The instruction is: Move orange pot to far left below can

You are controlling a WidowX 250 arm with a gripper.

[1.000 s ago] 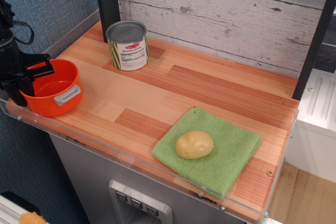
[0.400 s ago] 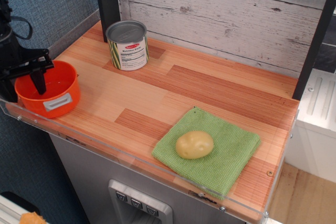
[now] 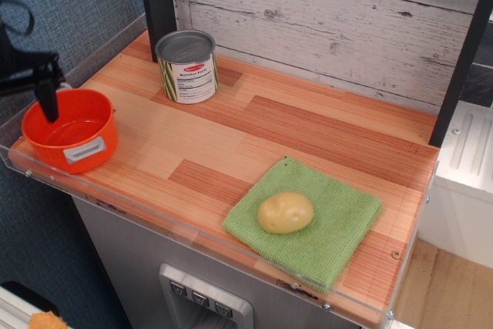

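Pot (image 3: 69, 139) — near-left corner of counter (image 3: 308, 132), upright, nearer than can (image 3: 186, 66). Gripper (image 3: 42, 86) — above pot's far-left rim, one dark finger visible; opening cannot tell. Potato (image 3: 285, 213) on green cloth (image 3: 339, 225), near right.

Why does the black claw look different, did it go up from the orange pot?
Yes. The gripper rose: its finger now hangs over the orange pot rim, farther from the table edge.
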